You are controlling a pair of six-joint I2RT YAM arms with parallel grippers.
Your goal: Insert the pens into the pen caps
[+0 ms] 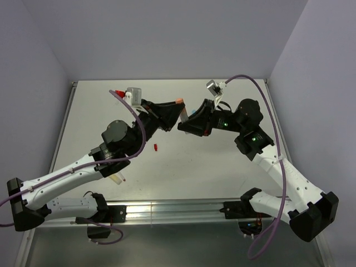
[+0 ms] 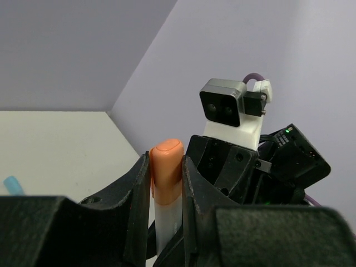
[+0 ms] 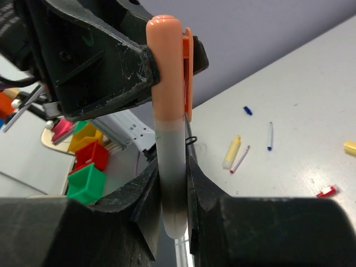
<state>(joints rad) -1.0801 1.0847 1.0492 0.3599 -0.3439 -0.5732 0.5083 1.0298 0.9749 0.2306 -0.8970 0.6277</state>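
- A white worktop (image 1: 222,167) is boxed in by pale lilac walls (image 1: 167,33). Past its edge, the right wrist view shows coloured bins (image 3: 89,161).
- Both arms meet above the middle of the worktop and share 1 marker between them, held clear of the surface.
- The left tool (image 2: 166,181) is clamped on the orange cap (image 3: 166,67). Its 2 fingers (image 2: 136,189) press against the cap's sides with no gap showing.
- The right tool (image 3: 173,194) is clamped on the pale body of the orange marker (image 3: 169,150), lower down, below the cap's rim.
- The cap already covers the marker's tip and runs in line with the body. Whether it has clicked fully home cannot be told.
- The step in hand looks like pressing cap and marker together. To do it well, push straight along the marker's length and keep both grips firm so neither part slips. Avoid any sideways twist that could cock the cap. Then open only 1 tool, so the capped marker is not dropped.
- Uncapped on the worktop lie a yellow marker (image 3: 232,151), a thin red-tipped pen (image 3: 241,159) just beside it, and a thin blue-tipped pen (image 3: 270,135) nearby.
- The loose caps are a dark-blue cap (image 3: 247,110) beyond those pens, and a red cap (image 3: 325,192) and a yellow cap (image 3: 350,147) further off.
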